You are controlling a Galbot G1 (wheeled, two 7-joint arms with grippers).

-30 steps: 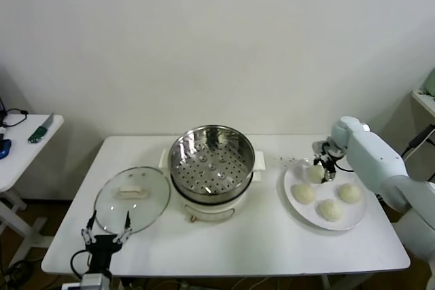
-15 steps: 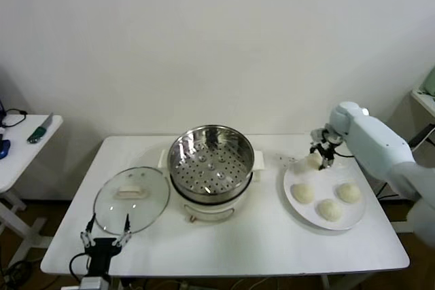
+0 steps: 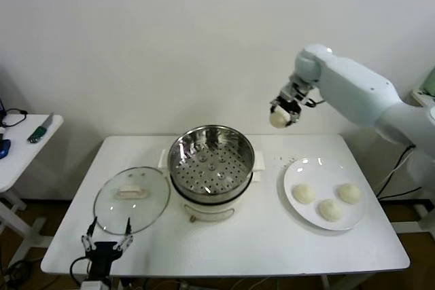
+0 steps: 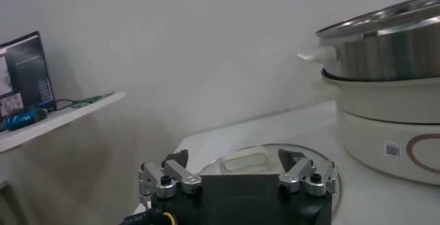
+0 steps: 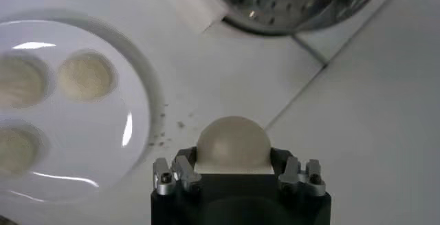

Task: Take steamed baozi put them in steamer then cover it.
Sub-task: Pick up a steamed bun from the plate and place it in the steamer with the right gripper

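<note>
One baozi (image 3: 278, 118) sat clamped between the right gripper's (image 3: 280, 115) partly closed fingers, raised between steamer (image 3: 211, 161) and plate (image 3: 303, 169); left gripper (image 3: 105, 242) wide open, empty.

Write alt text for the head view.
The right gripper holds one bun in the air, right of the empty steamer. Three buns remain on the plate; the lid lies left, by the open left gripper.
</note>
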